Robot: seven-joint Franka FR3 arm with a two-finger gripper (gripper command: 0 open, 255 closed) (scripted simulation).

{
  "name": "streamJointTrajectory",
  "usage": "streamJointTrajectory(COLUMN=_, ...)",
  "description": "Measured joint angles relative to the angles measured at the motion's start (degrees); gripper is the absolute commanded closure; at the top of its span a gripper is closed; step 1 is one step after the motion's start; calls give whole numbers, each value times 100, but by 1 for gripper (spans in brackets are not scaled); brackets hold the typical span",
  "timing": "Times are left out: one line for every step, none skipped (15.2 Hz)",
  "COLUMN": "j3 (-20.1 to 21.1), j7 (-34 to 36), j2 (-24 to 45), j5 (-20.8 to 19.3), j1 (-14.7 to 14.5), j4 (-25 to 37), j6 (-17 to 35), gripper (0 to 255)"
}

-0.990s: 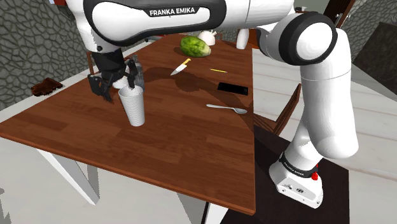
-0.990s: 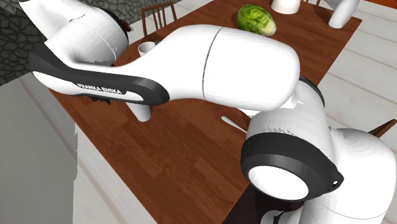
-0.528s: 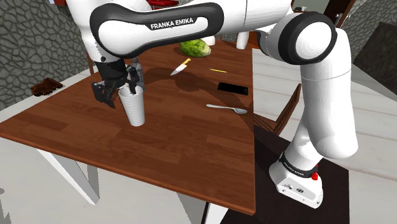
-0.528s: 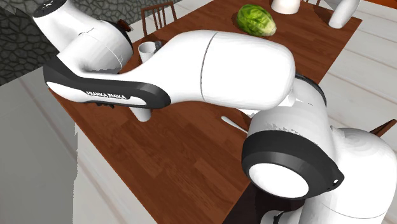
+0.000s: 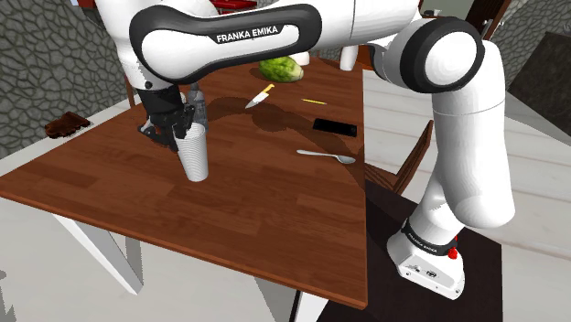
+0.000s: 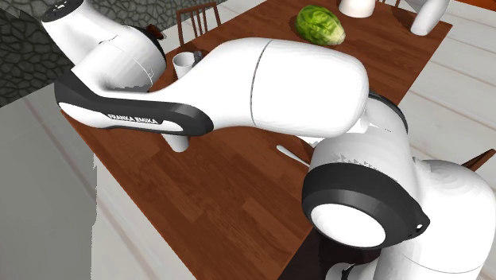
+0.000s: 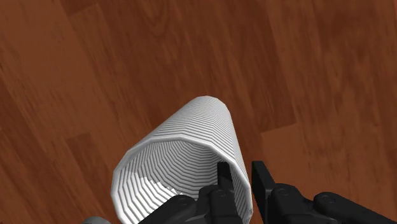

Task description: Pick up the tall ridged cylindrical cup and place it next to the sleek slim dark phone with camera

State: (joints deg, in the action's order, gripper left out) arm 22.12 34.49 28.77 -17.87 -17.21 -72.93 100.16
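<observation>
My gripper (image 7: 240, 170) looks clenched on the wall of the white ridged cup (image 7: 191, 146), with one finger inside the rim and one outside. The cup stands upright on the wooden table (image 5: 256, 210), toward the edge at the shoulder view's left. It is well apart from the black phone (image 5: 334, 126), which lies near the edge by the stand. My worry is that this one-sided rim pinch may let the tall cup swing or slip on the lift. The spoon (image 5: 325, 156) near the phone also crowds the landing spot.

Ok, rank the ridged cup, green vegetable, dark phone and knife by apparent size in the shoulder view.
1. ridged cup
2. green vegetable, farther off, so unsure against the cup
3. dark phone
4. knife
</observation>
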Motion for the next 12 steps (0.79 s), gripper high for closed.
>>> streamJointTrajectory(j3=1, j7=0, j2=-1, j5=1, j1=-1, j4=1, j6=1, gripper=255)
streamJointTrajectory(j3=1, j7=0, j2=0, j5=0, j1=-1, j4=0, j6=0, gripper=255)
streamJointTrajectory(j3=0, j7=0, j2=0, j5=0, j1=0, j4=0, j6=0, gripper=255)
streamJointTrajectory(j3=0, j7=0, j2=0, j5=0, j1=0, j4=-1, j6=0, gripper=255)
streamJointTrajectory(j3=0, j7=0, j2=0, j5=0, j1=0, j4=-1, j6=0, gripper=255)
streamJointTrajectory(j3=0, j7=1, j2=0, j5=0, j1=0, j4=-1, j6=0, gripper=255)
streamJointTrajectory(j3=0, j7=0, j2=0, j5=0, j1=0, j4=-1, j6=0, gripper=255)
streamJointTrajectory(j3=0, j7=-8, j2=10, j5=-1, j1=-7, j4=52, j6=-42, gripper=255)
streamJointTrajectory(j3=2, j7=-14, j2=14, j5=0, j1=-22, j4=127, j6=-112, gripper=255)
streamJointTrajectory(j3=4, j7=-22, j2=11, j5=3, j1=-28, j4=175, j6=-160, gripper=255)
streamJointTrajectory(j3=4, j7=-37, j2=23, j5=2, j1=-41, j4=272, j6=-242, gripper=255)
streamJointTrajectory(j3=2, j7=-49, j2=47, j5=-2, j1=-57, j4=372, j6=-317, gripper=255)
